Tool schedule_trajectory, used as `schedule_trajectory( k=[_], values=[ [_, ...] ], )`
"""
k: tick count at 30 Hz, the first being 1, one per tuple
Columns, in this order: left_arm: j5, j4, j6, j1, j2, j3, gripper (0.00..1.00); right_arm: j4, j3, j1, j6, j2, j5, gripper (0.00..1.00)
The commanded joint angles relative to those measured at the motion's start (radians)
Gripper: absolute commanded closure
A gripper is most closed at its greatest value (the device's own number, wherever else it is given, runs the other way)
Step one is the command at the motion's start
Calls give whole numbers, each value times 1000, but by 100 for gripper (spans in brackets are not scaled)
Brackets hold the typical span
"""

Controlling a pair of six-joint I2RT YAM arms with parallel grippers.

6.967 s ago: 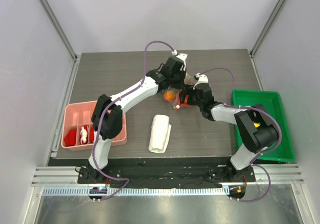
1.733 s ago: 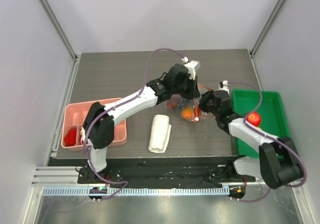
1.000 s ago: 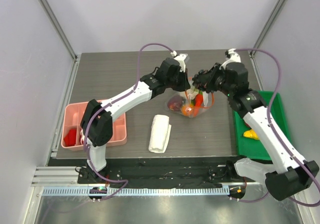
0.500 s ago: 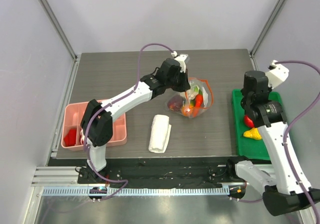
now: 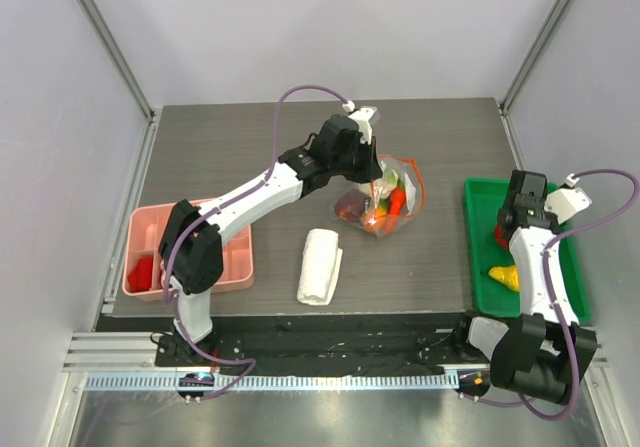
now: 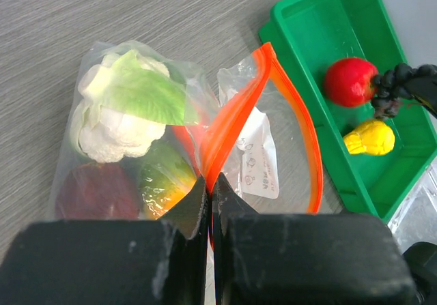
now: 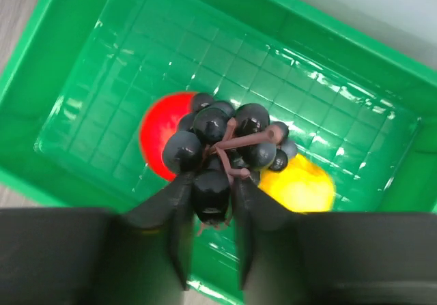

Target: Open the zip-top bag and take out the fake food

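Orange-red zip strip [image 6: 235, 117] of the zip-top bag [image 6: 266, 155], which lies open-mouthed on the table [image 5: 250, 137], is clamped between the left gripper's [image 6: 209, 185] closed fingers, with cauliflower [image 6: 113, 124] and other fake food [image 6: 160, 179] inside. The right gripper [image 7: 210, 206] grasps a dark grape bunch [image 7: 222, 138] over the green tray [image 7: 321, 39] (the arm hides it from above), where a red fruit [image 7: 156, 138] and a yellow piece [image 7: 304, 189] lie.

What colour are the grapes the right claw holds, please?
The grapes are dark purple, nearly black; clearest in right wrist view.
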Motion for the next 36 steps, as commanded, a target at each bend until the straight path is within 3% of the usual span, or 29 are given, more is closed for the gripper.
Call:
schedule_trajectory(
  k=[1,2,4,8,11,16,20,21,22,24,25,28,36],
  values=[
    [24,28,18,1,-71,3,100,78,65,-16,7,41,-18,50],
    [28,29,18,1,-71,4,100,66,91,-16,7,41,-15,27],
    [34,40,14,1,-69,4,100,63,92,-1,-11,16,-25,11],
    [51,55,1,1,-62,3,100,43,127,102,-36,-60,-56,7],
    [56,52,0,1,-58,4,100,21,186,311,-79,-81,-80,7],
    [71,60,-9,0,-63,-7,100,86,243,590,-154,-3,-399,19],
    [77,63,-12,-2,-65,-10,100,130,234,755,-96,61,-401,31],
    [79,63,-14,-3,-65,-13,100,150,221,766,-56,67,-397,38],
    [83,65,-14,-3,-66,-13,100,165,208,775,-47,72,-387,52],
    [83,66,-18,-11,-65,-17,100,188,177,788,-39,109,-387,57],
    [83,68,-19,-15,-65,-17,100,190,175,788,-41,126,-390,65],
    [83,80,-25,-31,-57,-22,100,227,165,788,-33,182,-397,72],
    [64,95,-37,-58,-37,-45,100,377,66,788,-27,296,-292,75]
  ],
)
